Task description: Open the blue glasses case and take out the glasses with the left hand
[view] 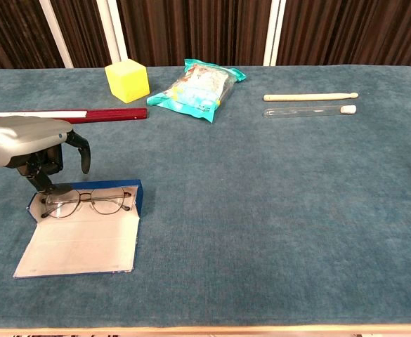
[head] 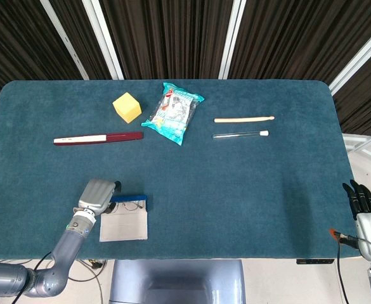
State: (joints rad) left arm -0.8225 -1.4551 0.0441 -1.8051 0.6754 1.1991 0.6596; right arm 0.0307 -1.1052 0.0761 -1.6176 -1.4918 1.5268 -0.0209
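Dark teal felt-covered table [head: 248, 183] w/ dark pleated curtain [head: 166, 35] behind. Far side, left to right: yellow foam cube [head: 127, 107], crinkly teal snack bag [head: 173, 111], thin cream wooden stick [head: 243, 118] w/ clear white-capped tube [head: 240, 134] just beside it. Long red-and-white flat bar [head: 97, 138] lies in front of cube, apart from it.

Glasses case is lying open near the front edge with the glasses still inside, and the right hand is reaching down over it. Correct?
Not quite: the left hand is over the blue glasses case, as the chest view shows. The case lies open with the glasses inside. The right hand sits off the table's right edge in the head view.
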